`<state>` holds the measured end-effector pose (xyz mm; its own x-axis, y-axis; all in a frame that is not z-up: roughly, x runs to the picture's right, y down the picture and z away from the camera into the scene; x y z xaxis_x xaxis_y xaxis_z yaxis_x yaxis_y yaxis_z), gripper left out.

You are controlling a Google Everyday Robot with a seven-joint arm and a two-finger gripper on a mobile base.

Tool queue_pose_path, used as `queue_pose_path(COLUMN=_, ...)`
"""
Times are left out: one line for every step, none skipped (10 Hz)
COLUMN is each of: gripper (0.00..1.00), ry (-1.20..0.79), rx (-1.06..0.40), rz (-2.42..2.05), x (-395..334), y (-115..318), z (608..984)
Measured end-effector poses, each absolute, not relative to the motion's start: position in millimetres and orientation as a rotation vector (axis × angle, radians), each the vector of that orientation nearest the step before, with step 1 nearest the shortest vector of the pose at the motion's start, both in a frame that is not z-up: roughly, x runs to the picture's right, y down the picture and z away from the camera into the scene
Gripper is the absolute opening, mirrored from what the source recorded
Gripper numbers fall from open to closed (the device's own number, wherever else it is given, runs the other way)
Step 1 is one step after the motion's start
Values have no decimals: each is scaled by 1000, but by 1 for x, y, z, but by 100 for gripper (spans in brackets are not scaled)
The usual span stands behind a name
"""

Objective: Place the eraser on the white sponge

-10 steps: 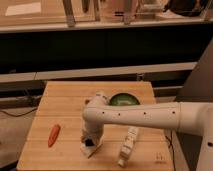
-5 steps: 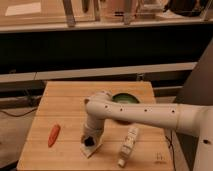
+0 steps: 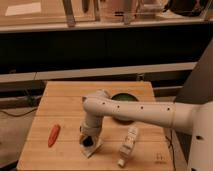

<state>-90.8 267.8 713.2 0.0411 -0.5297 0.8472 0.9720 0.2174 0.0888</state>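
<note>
Position: my gripper [image 3: 88, 141] is down at the front of the wooden table [image 3: 60, 95], pointing straight at the white sponge [image 3: 94, 149]. The sponge lies just under and slightly in front of my tip, and part of it shows pale past my wrist.

Change over the last second: very little at the tip. My gripper sits over the same spot on the sponge as before. Only my upper link has shifted a little, and it now runs higher across the green bowl [image 3: 122, 98]. The sponge has not slid.

Eraser [image 3: 87, 142]: a small dark patch right at my tip, by the sponge's top. It is either touching the sponge or just above it; I cannot separate the two. I cannot tell whether my jaws are spread or still pinching it.

Reading: I cannot judge whether the descent is finished and the placement at the release stage. Next step is to lower onto the sponge if there is still a gap and let go if my jaws still hold the eraser, then lift straight up so the sponge is not dragged.

Bystanders: the orange carrot [image 3: 53, 135] lies well to one side and the pale bottle [image 3: 128, 145] to the other. Neither touches me.
</note>
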Motion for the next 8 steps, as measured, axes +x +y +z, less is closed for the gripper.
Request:
queue_pose_path(gripper=0, ry=-905, rx=-618, rz=-1294, x=-91, y=267, z=712)
queue_pose_path(gripper=0, ry=-898, rx=-616, rz=-1322, x=-93, y=265, z=712)
queue_pose_path(gripper=0, ry=-889, rx=-618, rz=-1345, x=-93, y=263, z=712)
queue_pose_path(gripper=0, ry=-881, rx=-619, rz=-1363, x=-94, y=262, z=713)
queue_pose_path(gripper=0, ry=-869, rx=-623, rz=-1386, x=-93, y=259, z=715)
queue_pose_path(gripper=0, ry=-863, rx=-626, rz=-1396, x=-91, y=258, z=716)
queue_pose_path(gripper=0, ry=-858, rx=-630, rz=-1406, x=-90, y=257, z=717)
queue_pose_path(gripper=0, ry=-853, rx=-634, rz=-1416, x=-88, y=257, z=717)
